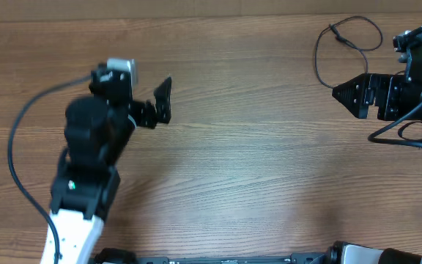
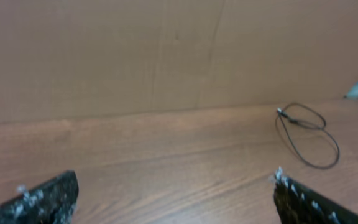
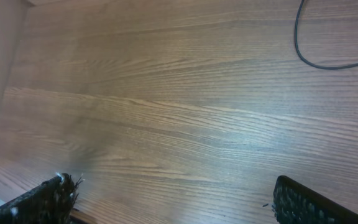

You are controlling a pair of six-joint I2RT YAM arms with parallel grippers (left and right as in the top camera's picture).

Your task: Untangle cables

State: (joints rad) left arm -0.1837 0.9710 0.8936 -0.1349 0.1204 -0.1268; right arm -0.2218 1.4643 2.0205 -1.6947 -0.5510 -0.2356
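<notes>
the cable lies as one loose open loop on the bare wooden surface, its small plug end at the top of the loop; it looks slack here rather than knotted. dark cords further beyond the loop may be more cable or the arm's own wiring; i cannot tell. the right tool hangs high above the table, fingers spread wide, holding and touching nothing, with only an arc of cord in the corner of its wrist view. the left tool is well apart from the loop, also spread wide and empty, facing toward it. the step in hand looks like the left arm drawing back, empty; next, best to bring the nearer tool low over one single strand close to the plug end, pinch only that strand, then draw it away from the loop slowly so no crossing tightens.
</notes>
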